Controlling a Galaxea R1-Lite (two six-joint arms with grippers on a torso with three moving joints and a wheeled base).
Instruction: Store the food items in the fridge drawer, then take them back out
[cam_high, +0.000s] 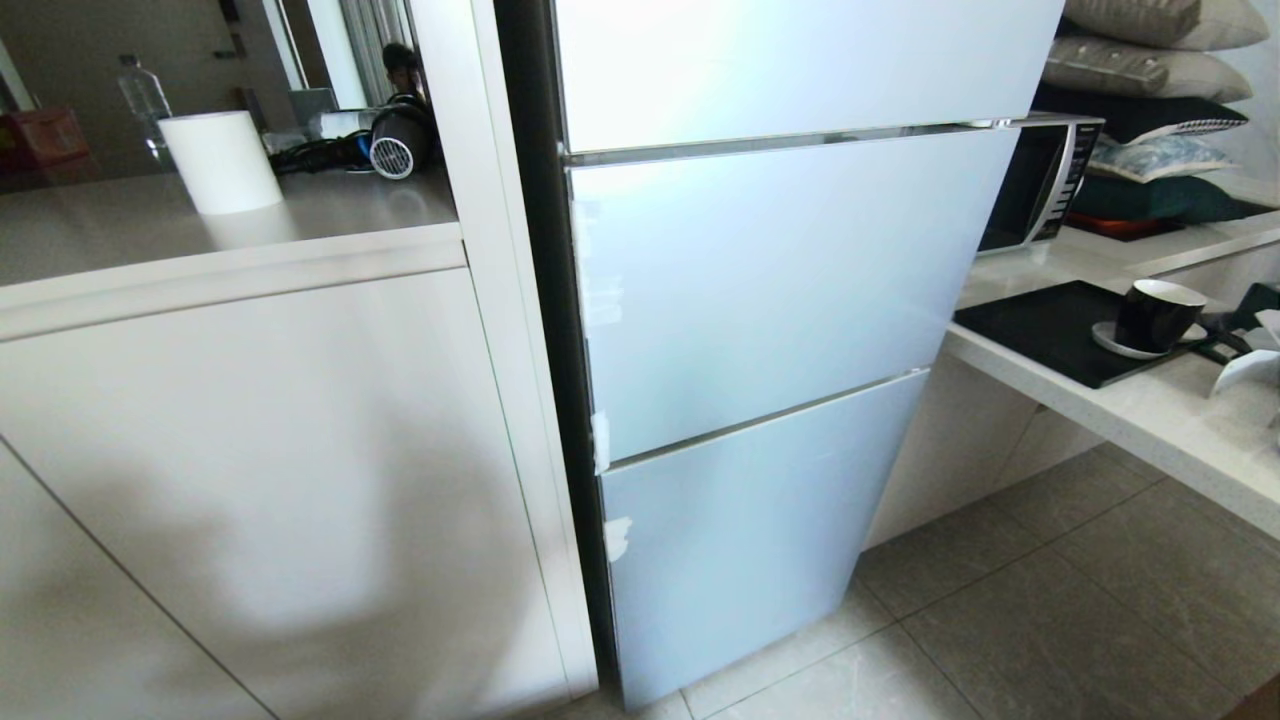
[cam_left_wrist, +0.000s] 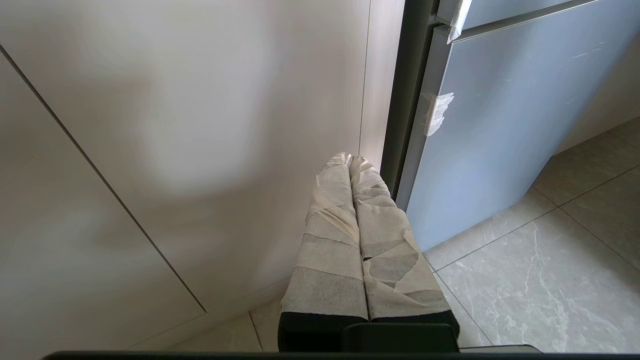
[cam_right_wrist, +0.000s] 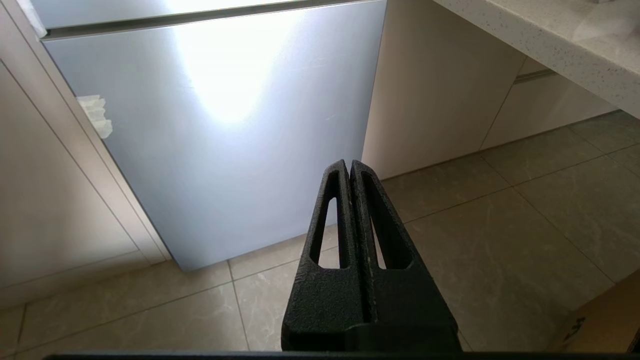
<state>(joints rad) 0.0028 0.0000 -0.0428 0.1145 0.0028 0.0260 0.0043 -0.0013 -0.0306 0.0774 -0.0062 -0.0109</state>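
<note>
Left end effector (cam_left_wrist: 350, 159), seen from its wrist camera: two fingers (cam_left_wrist: 330, 220) wrapped in pale tape, pressed together along their full length, holding nothing, tips pointing toward 12 o'clock in that view. Right end effector (cam_right_wrist: 349, 162), seen from its wrist camera: two bare black slotted fingers (cam_right_wrist: 327, 235), likewise closed flush and empty, pointing forward and downward. Neither arm appears in the head view.
</note>
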